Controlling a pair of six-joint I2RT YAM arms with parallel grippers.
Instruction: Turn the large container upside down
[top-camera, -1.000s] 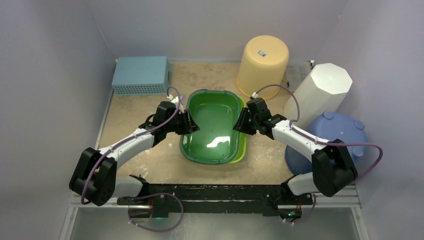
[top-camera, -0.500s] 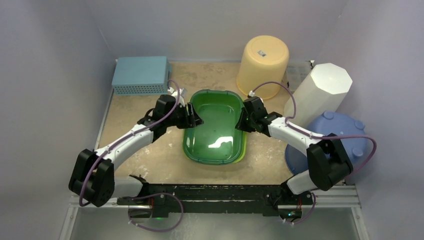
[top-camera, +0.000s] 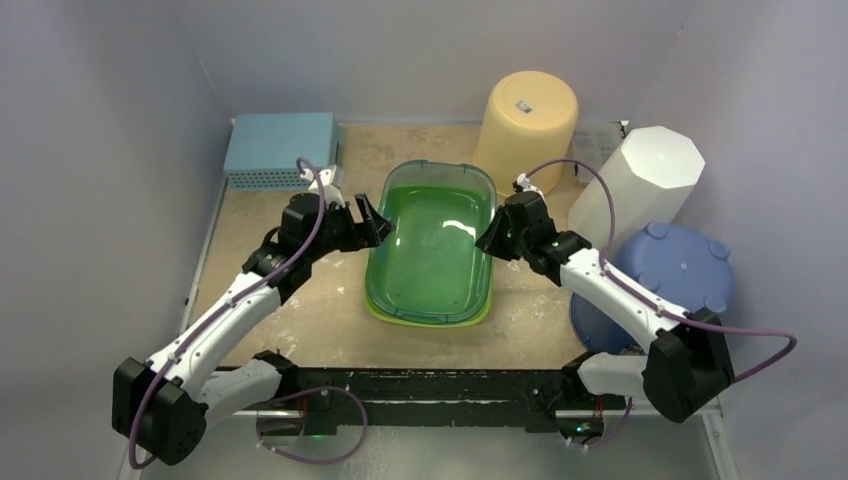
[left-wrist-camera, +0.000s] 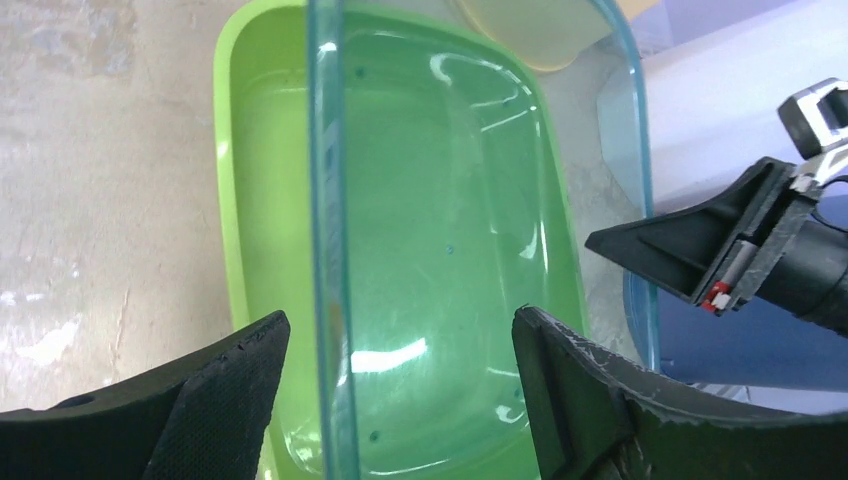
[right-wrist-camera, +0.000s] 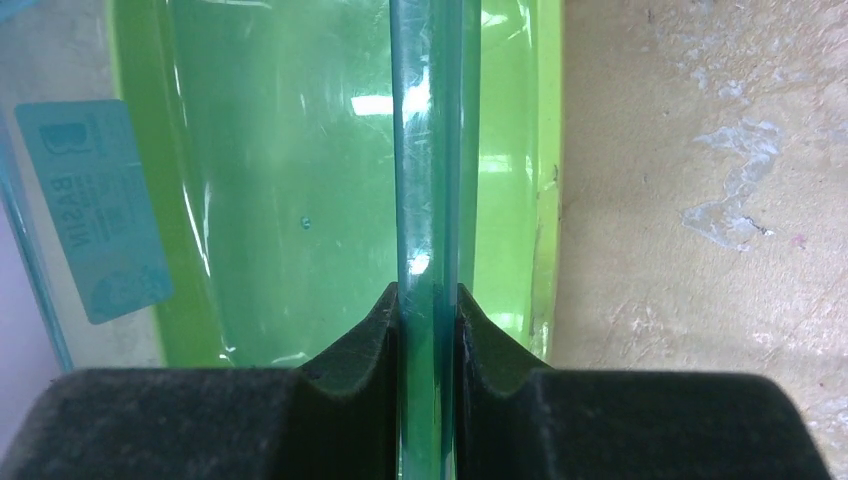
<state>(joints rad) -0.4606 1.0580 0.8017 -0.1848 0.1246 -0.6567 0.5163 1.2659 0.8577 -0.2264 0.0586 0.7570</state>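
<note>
The large container (top-camera: 432, 240) is a clear teal tub, raised and tilted over a lime green basin (top-camera: 430, 318) that lies under it. My right gripper (top-camera: 490, 238) is shut on its right rim; in the right wrist view the rim (right-wrist-camera: 428, 150) runs straight up from between the pinched pads of that gripper (right-wrist-camera: 428, 310). My left gripper (top-camera: 378, 222) is open. In the left wrist view its jaws (left-wrist-camera: 400, 380) stand wide on either side of the left rim (left-wrist-camera: 322, 200) without touching it.
An upturned yellow bucket (top-camera: 526, 125) stands behind the tub. A white octagonal bin (top-camera: 640, 185) and an upturned blue basin (top-camera: 670, 280) crowd the right side. A light blue basket (top-camera: 281, 148) sits at the back left. Grey walls close in on three sides.
My left gripper has let go of the left rim and opened wide. The right gripper has closed on the right rim, and the clear tub has risen and shifted toward the back.
</note>
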